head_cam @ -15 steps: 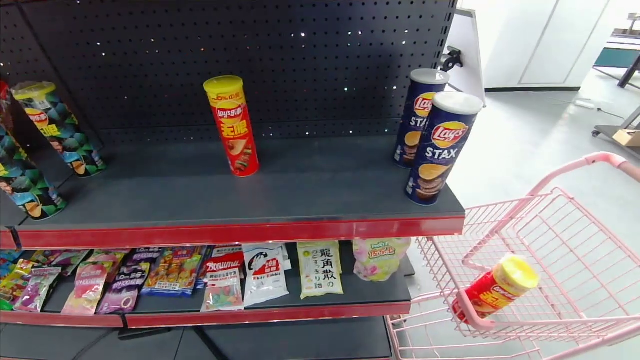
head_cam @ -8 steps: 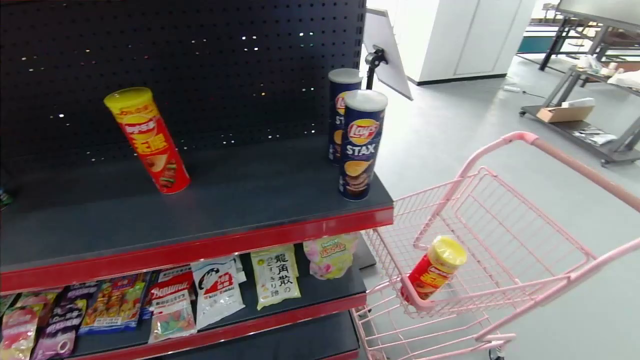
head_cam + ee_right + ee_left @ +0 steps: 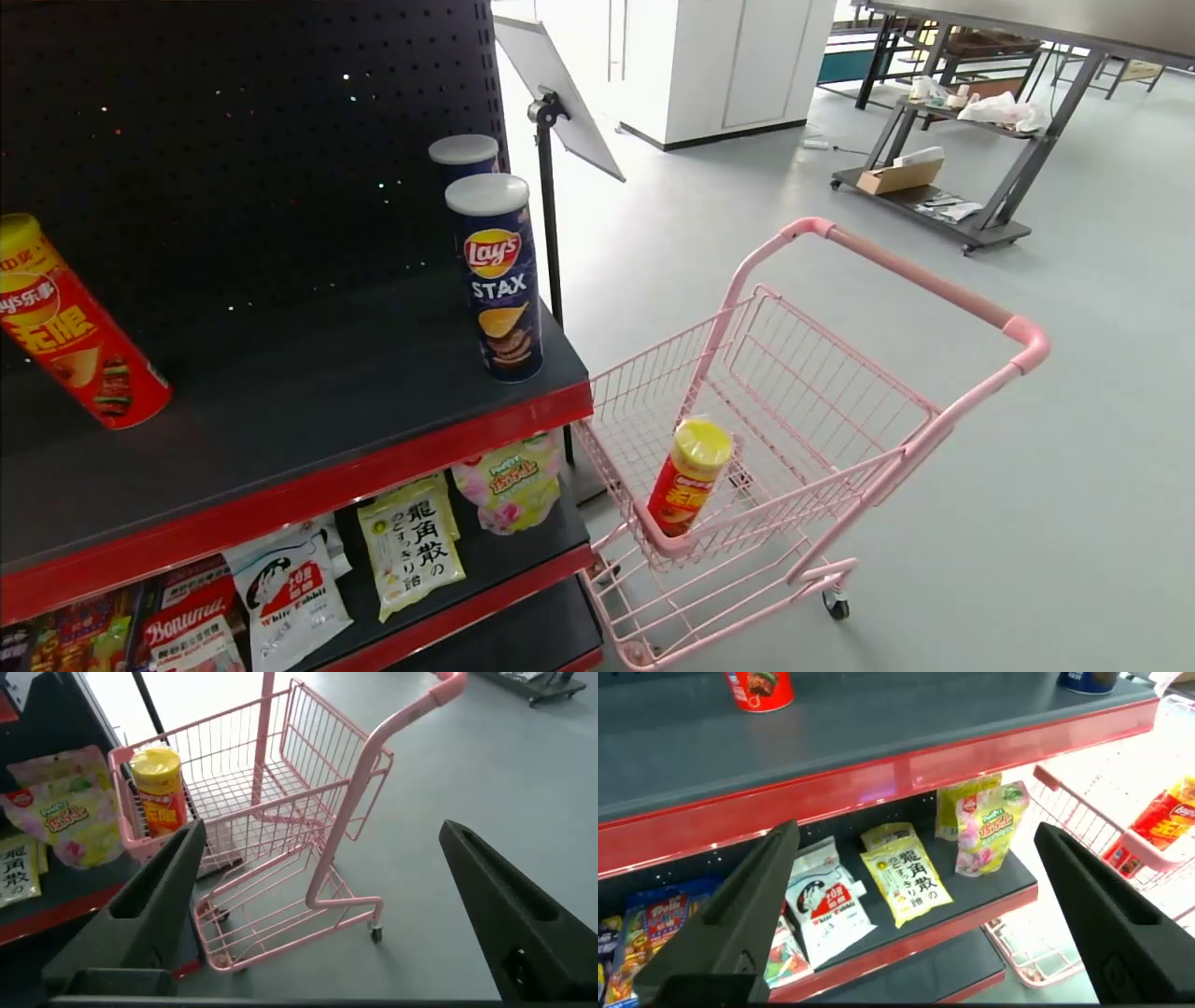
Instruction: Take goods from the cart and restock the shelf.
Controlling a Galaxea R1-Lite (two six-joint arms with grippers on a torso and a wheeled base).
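Printed labels wrap the blue can (image 3: 499, 280), red can (image 3: 70, 341) and snack bags (image 3: 411, 546).

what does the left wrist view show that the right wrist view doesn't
Only the left wrist view: the bottoms of a red can and a blue can standing on the upper shelf, and a white snack bag.
Only the right wrist view: the cart's handle and a wheel.
Both: the pink cart, the yellow-lidded can in it, and the green-and-pink pouch on the lower shelf.

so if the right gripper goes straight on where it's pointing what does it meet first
The right gripper would likely meet the pink cart near its handle post; depth is unclear.
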